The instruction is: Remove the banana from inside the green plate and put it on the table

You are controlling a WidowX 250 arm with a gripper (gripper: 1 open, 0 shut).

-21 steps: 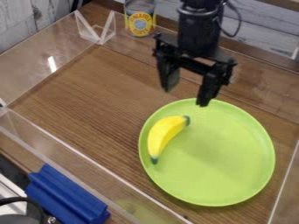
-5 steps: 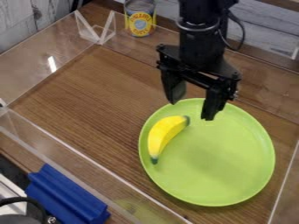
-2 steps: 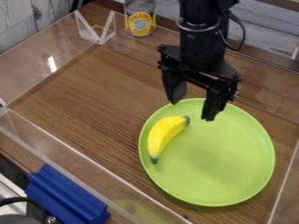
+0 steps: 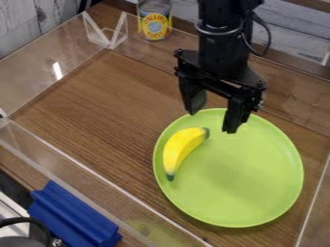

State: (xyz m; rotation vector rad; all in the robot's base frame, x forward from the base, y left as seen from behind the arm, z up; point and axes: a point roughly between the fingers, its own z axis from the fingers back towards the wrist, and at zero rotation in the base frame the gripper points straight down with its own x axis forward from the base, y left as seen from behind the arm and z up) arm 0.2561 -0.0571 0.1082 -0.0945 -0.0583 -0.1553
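The black gripper point(image 4: 214, 109) hangs pointing straight down over the far rim of the green plate point(image 4: 258, 183), its 2 fingers point(image 4: 236, 116) spread wide apart with nothing between them. One finger sits over the bare wood just past the plate's far edge, the other over the plate's rim; I can't tell how far above the surface the tips are.

The banana point(image 4: 183, 150) lies inside the plate, along its left side, curved, with one dark tip near the plate's far rim just below the gripper and the other tip at the near-left rim. It is apart from both fingers.

The plate sits toward the right and near part of the table point(image 4: 103, 106). Its right edge comes close to the clear wall on that side, and its near edge comes close to the front of the table. To the left of the plate a wide stretch of brown wood runs up to the clear acrylic wall point(image 4: 52, 82) on the left, and more bare wood lies beyond the gripper toward the back. A blue block point(image 4: 71, 217) rests at the near-left corner, well apart from the plate. At the far edge stands 1 small can point(image 4: 154, 25), beside a clear angled stand point(image 4: 106, 31).
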